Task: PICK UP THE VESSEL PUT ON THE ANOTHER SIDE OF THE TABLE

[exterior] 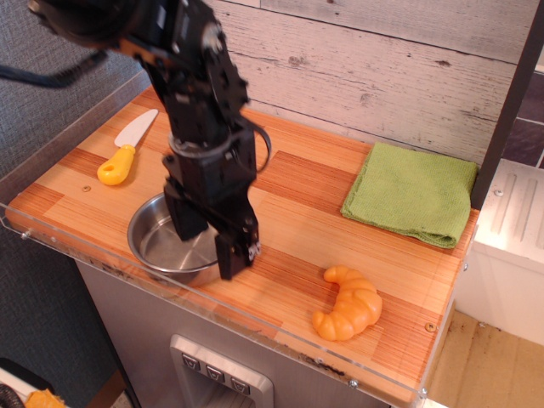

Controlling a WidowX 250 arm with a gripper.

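Note:
The vessel (156, 244) is a shallow shiny steel pan at the front left of the striped wooden table (293, 183). My black gripper (213, 246) has come down over the pan's right side and hides that half. Its jaws stand apart and straddle the right rim: one finger (190, 226) is inside the pan, the other finger (237, 255) is outside it, low by the tabletop. The pan rests on the table. Its wire handle is hidden behind the arm.
An orange croissant (348, 303) lies at the front right. A folded green cloth (413, 193) lies at the back right. A yellow-handled knife (125, 150) lies at the back left. A clear acrylic rim (280, 333) runs along the table's front edge.

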